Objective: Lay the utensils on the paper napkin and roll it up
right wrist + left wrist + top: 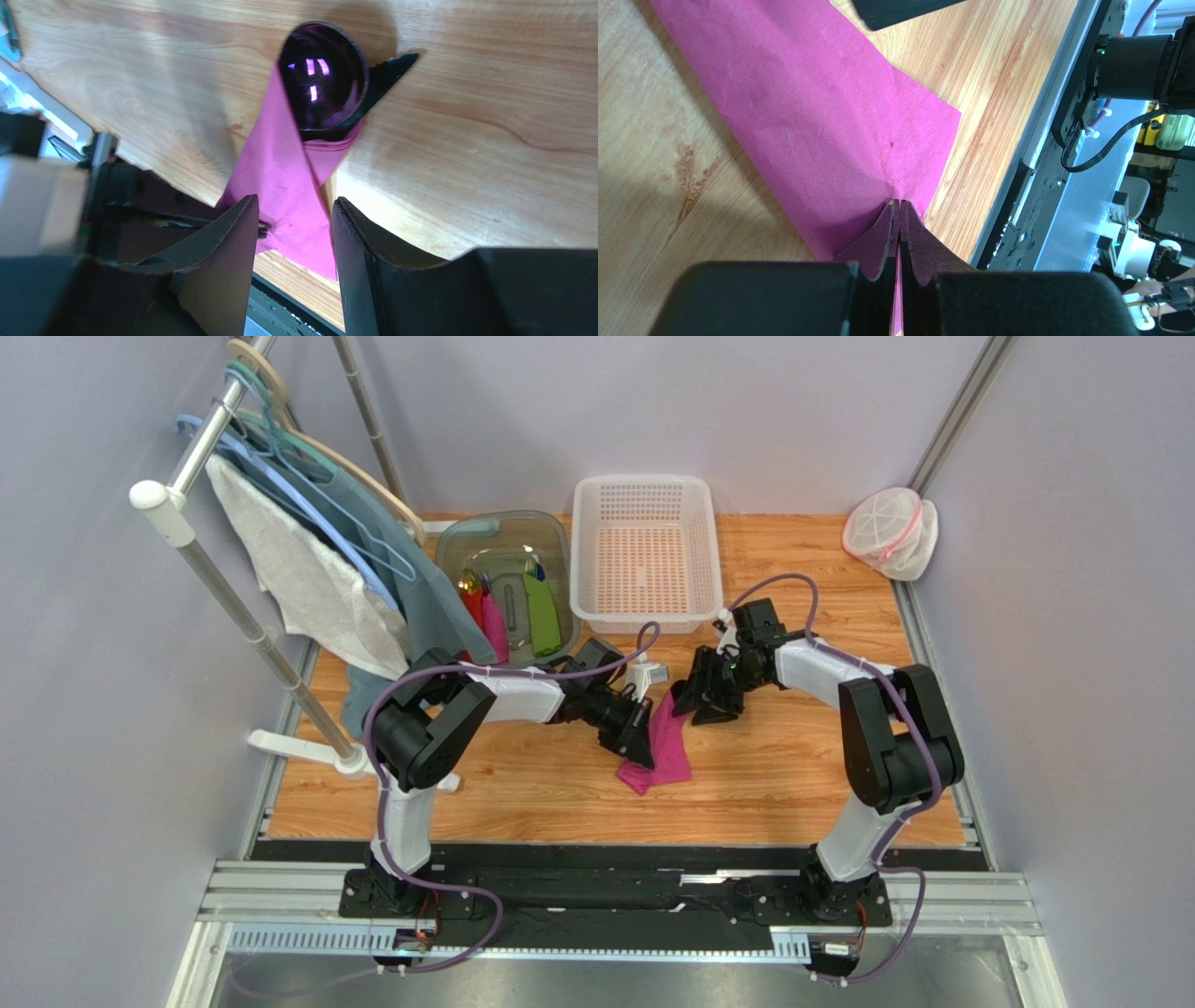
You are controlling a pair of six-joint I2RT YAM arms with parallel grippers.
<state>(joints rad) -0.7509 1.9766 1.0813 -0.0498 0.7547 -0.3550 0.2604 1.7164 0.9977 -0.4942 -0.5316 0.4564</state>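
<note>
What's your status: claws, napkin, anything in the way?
Left claw shut on napkin edge. Right claw open over the roll. Spoon bowl, knife tip poking out. No obstruction seen.

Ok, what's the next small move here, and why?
Probably close the right gripper: its jaws stand open astride the partly wrapped paper napkin, spoon and knife poking out beyond, while the left gripper pinches its edge.

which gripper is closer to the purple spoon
Right. The right gripper sits open just behind the spoon bowl; the left gripper pinches the napkin edge, farther off.
</note>
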